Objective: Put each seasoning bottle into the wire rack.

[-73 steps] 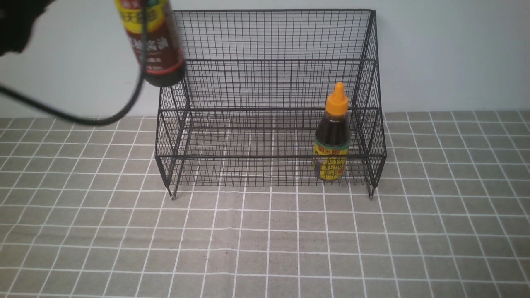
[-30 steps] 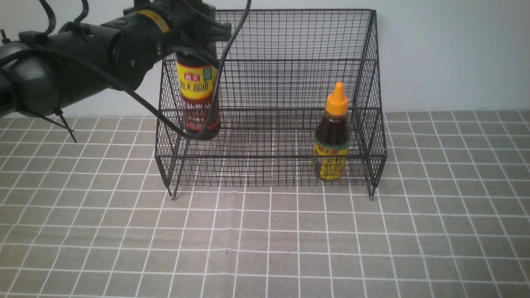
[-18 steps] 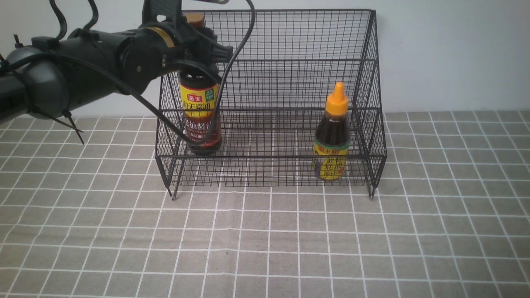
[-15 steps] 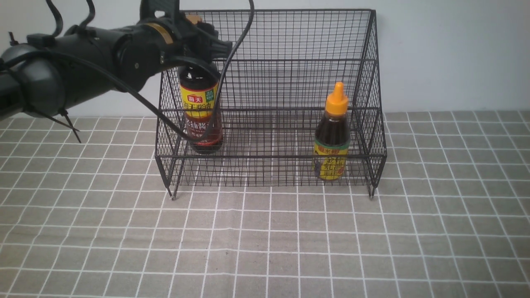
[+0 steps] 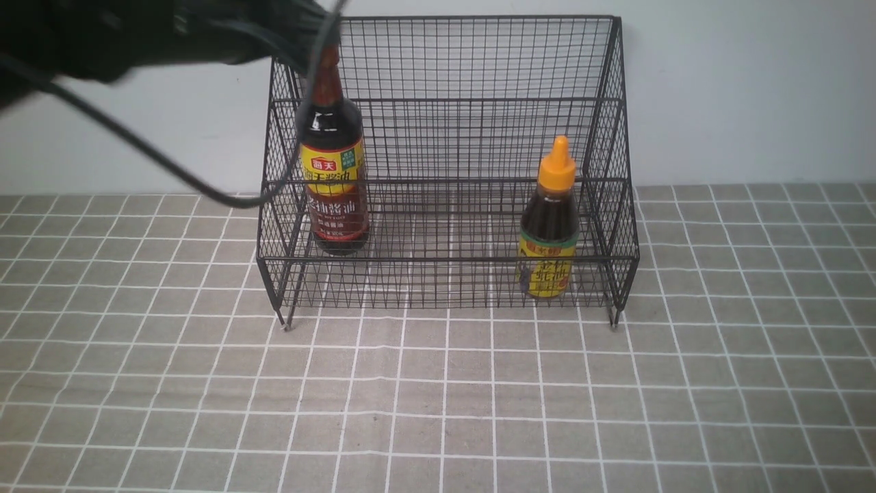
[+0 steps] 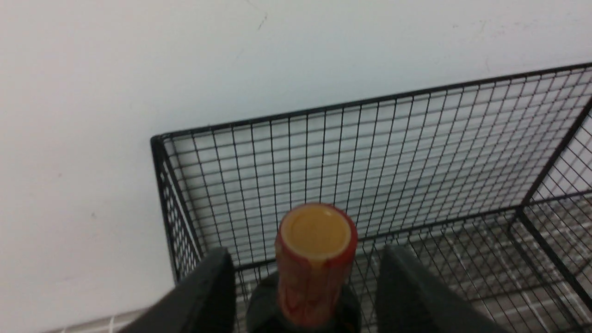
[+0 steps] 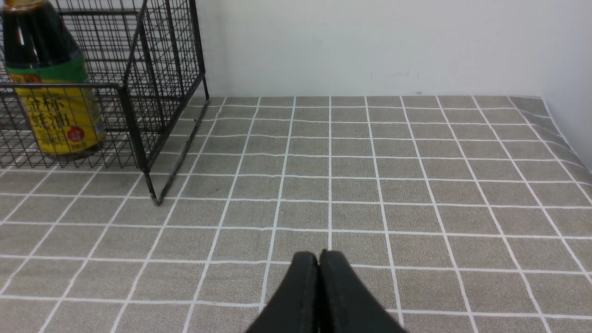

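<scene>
Okay, release done: my left gripper (image 6: 305,286) stands open around the neck of the tall bottle (image 5: 333,181), a clear gap between each finger and the neck wrap, holding nothing. From the front the left arm is only a dark blur at the top left, up above the cap. Tall bottle stands upright on its own at the left end of the wire rack (image 5: 479,82), on the raised step behind the low front rail.

Short bottle (image 5: 549,226) with the orange cap stands upright at the right end of the rack, lower and nearer than the tall one. Right gripper (image 7: 319,259) is closed on nothing, low over the checked tablecloth (image 7: 416,185) well to the right of the rack.

My read: both bottles are in, so the task looks finished; only thing left is backing the left arm clear without clipping the cap.

Versus half a second back: fingers were wrapped on the bottle's shoulder with the arm across the rack's left side; now they're off and higher. Bottle position looks about the same. Short bottle unchanged.
</scene>
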Controlling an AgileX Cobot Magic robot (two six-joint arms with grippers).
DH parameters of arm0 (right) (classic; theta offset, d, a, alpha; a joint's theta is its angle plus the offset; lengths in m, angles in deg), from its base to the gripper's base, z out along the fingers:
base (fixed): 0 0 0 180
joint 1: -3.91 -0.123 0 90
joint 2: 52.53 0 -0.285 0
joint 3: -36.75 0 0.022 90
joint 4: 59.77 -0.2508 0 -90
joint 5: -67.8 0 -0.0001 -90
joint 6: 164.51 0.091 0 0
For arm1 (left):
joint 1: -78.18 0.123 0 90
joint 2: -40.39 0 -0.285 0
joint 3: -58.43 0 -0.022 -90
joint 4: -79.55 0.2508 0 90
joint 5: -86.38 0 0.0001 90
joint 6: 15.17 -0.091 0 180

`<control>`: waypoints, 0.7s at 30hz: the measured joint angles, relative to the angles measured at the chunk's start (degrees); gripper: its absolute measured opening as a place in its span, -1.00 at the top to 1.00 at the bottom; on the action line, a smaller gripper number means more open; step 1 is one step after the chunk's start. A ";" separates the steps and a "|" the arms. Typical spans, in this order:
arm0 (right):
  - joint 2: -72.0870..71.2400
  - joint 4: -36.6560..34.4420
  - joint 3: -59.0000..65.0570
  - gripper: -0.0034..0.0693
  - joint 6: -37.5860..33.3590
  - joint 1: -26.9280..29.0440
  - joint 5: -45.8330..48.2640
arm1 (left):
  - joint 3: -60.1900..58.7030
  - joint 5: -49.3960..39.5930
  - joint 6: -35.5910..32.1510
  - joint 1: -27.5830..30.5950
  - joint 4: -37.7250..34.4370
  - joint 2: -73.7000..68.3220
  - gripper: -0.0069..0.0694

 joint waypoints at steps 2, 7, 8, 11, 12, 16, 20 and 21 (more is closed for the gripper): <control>0.00 0.00 0.00 0.94 0.00 0.00 0.00 | 0.00 -6.32 0.00 0.00 0.00 4.32 0.29; 0.00 0.00 0.00 0.94 0.00 0.00 0.00 | -0.06 -14.43 0.11 0.00 -0.42 13.83 0.79; 0.00 0.00 0.00 0.94 0.00 0.00 0.00 | -0.36 -14.90 0.11 0.00 -0.72 15.45 0.81; 0.00 0.00 0.00 0.94 0.00 0.00 0.00 | -3.54 -14.92 0.11 0.00 -2.13 22.41 0.84; 0.00 0.00 0.00 0.94 0.00 0.00 0.00 | -5.38 -14.79 0.11 0.00 -2.96 24.40 0.84; 0.00 0.00 0.00 0.94 0.00 0.00 0.00 | -12.90 -13.87 0.11 0.00 -6.08 33.06 0.84; 0.00 0.00 0.00 0.94 0.00 0.00 0.00 | -20.43 -13.51 0.11 0.00 -8.17 41.49 0.84; 0.00 0.00 0.00 0.94 0.00 0.00 0.00 | -21.67 -13.74 0.11 0.00 -8.29 43.00 0.84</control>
